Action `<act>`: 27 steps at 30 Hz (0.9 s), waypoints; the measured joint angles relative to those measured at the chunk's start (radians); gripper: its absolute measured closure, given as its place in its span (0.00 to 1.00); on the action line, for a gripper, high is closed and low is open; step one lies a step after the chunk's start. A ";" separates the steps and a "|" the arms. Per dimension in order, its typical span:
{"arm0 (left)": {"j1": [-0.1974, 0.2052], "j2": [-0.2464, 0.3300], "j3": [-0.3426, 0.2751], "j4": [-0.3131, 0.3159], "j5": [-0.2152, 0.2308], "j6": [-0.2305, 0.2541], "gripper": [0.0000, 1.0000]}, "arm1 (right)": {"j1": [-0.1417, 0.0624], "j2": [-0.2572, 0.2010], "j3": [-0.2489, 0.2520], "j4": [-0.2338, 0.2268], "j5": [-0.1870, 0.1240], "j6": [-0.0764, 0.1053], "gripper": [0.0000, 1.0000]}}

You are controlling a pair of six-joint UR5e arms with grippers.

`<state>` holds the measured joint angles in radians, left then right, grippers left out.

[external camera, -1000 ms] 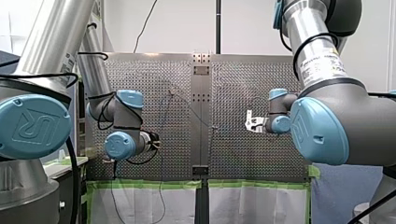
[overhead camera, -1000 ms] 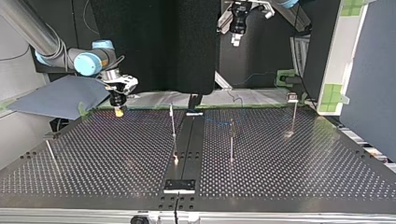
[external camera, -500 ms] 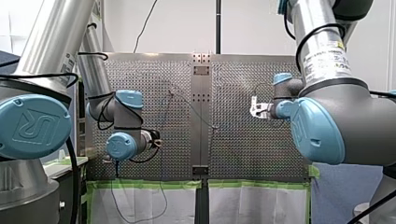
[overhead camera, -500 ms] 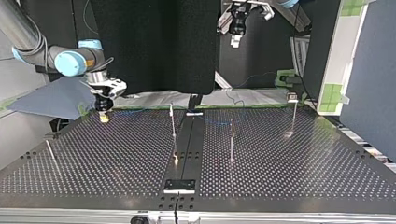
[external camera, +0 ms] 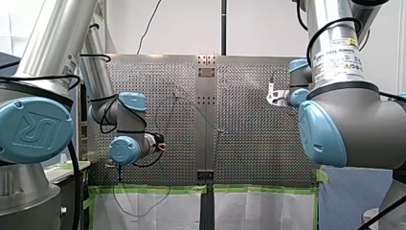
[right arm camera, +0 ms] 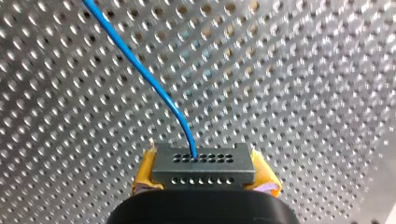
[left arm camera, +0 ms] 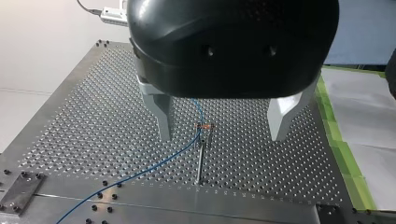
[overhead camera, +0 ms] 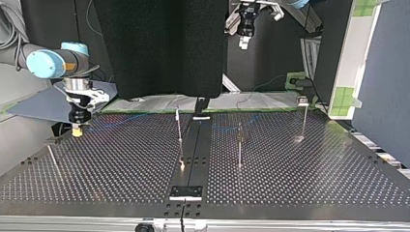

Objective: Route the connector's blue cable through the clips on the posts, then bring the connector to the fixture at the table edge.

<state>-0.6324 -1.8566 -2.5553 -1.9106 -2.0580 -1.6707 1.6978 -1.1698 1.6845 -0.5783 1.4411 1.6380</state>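
My right gripper is shut with its yellow pads on a dark grey connector. The blue cable leaves the connector's face and arcs away over the perforated plate. In the top view this gripper hangs just above the table at the left rear, near a thin post. My left gripper is open, high above a post whose clip holds the cable. The top view shows my left gripper raised well above the table.
Two more posts stand across the perforated table. A dark centre strip ends in a small plate at the near edge. Green tape lines the table's edge in the front view.
My right gripper has carried the connector toward the top view's left and a little nearer the camera, trailing the cable. My left arm has stayed still and open.
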 joint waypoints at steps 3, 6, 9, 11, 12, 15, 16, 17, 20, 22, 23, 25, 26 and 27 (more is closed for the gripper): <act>0.000 0.000 0.000 -0.003 -0.001 0.000 0.00 | -0.015 -0.001 -0.004 0.005 0.011 0.001 1.00; 0.000 0.000 0.000 -0.006 -0.001 0.001 0.00 | -0.030 -0.001 -0.006 0.009 0.027 0.000 1.00; 0.000 0.000 0.000 -0.009 -0.001 0.002 0.00 | -0.051 -0.001 -0.009 0.024 0.041 -0.003 1.00; 0.000 0.000 0.000 -0.009 -0.001 0.002 0.00 | -0.065 -0.002 -0.012 0.038 0.044 -0.008 1.00; 0.000 0.000 0.001 -0.010 -0.001 0.002 0.00 | -0.075 -0.002 -0.013 0.047 0.045 -0.014 1.00; 0.000 0.000 0.001 -0.011 -0.001 0.001 0.00 | -0.099 -0.002 -0.015 0.070 0.043 -0.031 1.00; 0.000 0.000 0.002 -0.012 -0.001 0.001 0.00 | -0.109 -0.002 -0.016 0.079 0.039 -0.039 1.00; 0.000 0.000 0.002 -0.012 -0.001 0.001 0.00 | -0.116 -0.002 -0.016 0.084 0.035 -0.044 1.00; 0.000 0.000 0.004 -0.013 -0.001 0.000 0.00 | -0.141 -0.002 -0.022 0.095 0.016 -0.052 1.00; 0.001 0.000 0.006 -0.015 0.000 -0.001 0.00 | -0.156 -0.002 -0.031 0.099 -0.001 -0.055 1.00; 0.001 0.000 0.007 -0.016 0.000 -0.001 0.00 | -0.160 -0.001 -0.035 0.101 -0.009 -0.056 1.00; 0.001 0.000 0.009 -0.018 0.000 -0.002 0.00 | -0.165 -0.001 -0.043 0.103 -0.026 -0.059 1.00; 0.001 0.000 0.009 -0.021 0.000 -0.002 0.00 | -0.167 -0.001 -0.047 0.104 -0.033 -0.061 1.00; 0.001 0.000 0.010 -0.022 0.000 -0.002 0.00 | -0.168 -0.001 -0.051 0.104 -0.041 -0.062 1.00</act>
<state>-0.6310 -1.8565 -2.5450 -1.9331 -2.0579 -1.6731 1.5302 -1.1706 1.6337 -0.4741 1.4004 1.5758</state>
